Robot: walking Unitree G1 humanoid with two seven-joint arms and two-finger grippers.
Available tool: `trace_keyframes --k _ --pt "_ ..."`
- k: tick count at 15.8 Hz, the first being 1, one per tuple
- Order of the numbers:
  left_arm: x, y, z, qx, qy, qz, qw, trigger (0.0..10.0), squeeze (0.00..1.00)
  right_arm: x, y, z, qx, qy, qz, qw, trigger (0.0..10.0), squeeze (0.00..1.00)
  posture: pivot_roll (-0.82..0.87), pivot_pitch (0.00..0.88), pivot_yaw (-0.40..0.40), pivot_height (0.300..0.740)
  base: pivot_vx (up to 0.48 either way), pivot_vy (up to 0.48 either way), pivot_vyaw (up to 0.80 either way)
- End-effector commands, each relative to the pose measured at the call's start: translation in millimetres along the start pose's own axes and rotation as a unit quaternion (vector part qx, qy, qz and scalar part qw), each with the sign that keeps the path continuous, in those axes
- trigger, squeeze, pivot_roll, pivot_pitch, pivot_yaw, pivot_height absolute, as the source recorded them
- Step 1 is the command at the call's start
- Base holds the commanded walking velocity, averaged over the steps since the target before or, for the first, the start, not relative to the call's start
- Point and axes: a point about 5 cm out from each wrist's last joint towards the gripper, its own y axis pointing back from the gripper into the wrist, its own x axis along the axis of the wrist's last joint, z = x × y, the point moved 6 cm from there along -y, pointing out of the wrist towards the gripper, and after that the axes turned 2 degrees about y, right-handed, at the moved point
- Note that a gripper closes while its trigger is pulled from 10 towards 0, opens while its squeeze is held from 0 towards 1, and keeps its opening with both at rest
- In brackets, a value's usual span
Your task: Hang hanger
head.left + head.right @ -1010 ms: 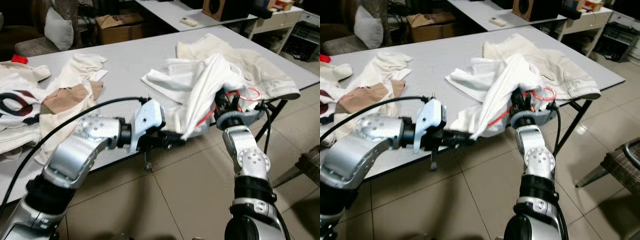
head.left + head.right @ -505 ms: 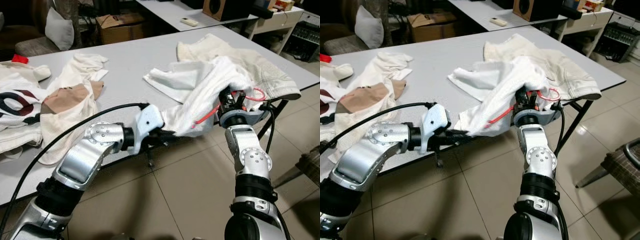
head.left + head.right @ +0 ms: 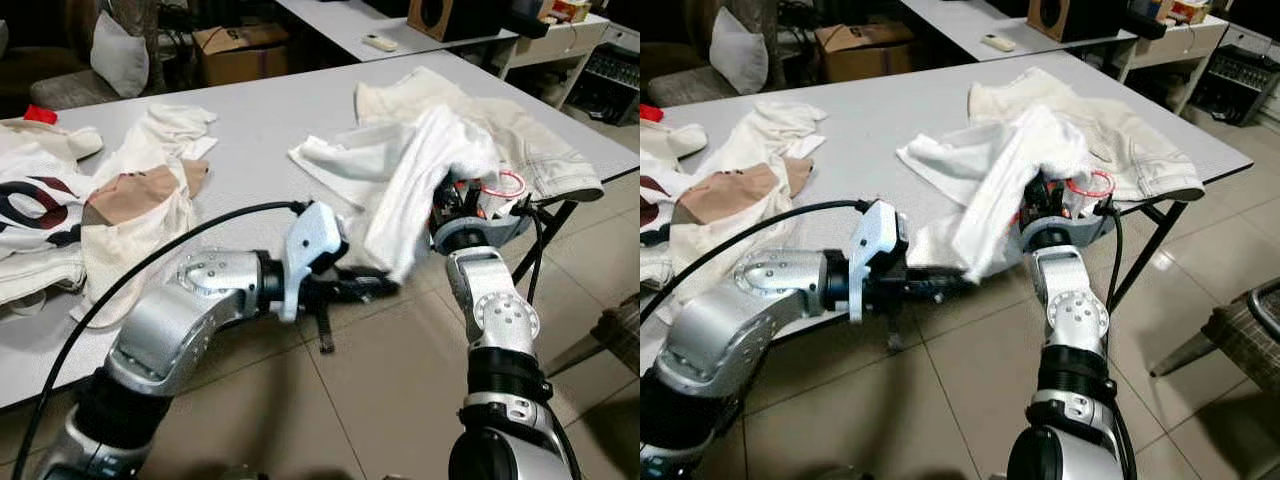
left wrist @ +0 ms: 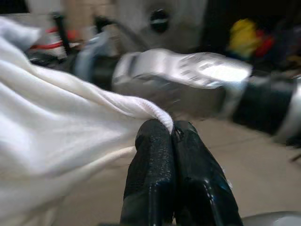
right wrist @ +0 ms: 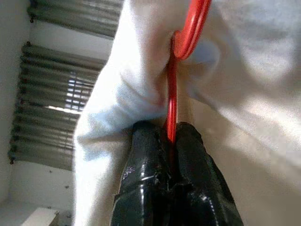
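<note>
In right tool (image 5: 171, 136): hanger (image 5: 181, 52) (red)

Grey table (image 3: 250, 110) — beige tiled floor (image 3: 380, 400)

The white garment (image 3: 415, 175) was soft, matt woven cloth; the hanger (image 5: 181, 56) glossy red plastic. The table (image 3: 250, 115) had a smooth matt grey top. Both arms were brushed silver metal, fingers (image 4: 155, 174) textured black rubber.

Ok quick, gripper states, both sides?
Left gripper: closed, pinching the hem of the white garment.
Right gripper: closed on the red hanger, inside the garment.
</note>
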Motion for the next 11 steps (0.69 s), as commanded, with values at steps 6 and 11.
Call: trace_keyframes --k 6,11 --pt "27.2 -3.2 -42.1 0.146 -0.058 0.055 0.986 3.5 0.0 -50.0 4.5 -0.2 -0.007 0.091 -0.114 0.989 10.0 0.0 -0.01 0.0 -0.07 0.74 0.0 0.0 0.0" --pt "71.4 -1.8 -25.5 0.1 -0.056 0.111 0.987 10.0 1.0 -42.4 6.4 0.3 -0.001 0.085 -0.108 0.99 10.0 0.0 -0.01 0.0 -0.062 0.74 0.0 0.0 0.0"
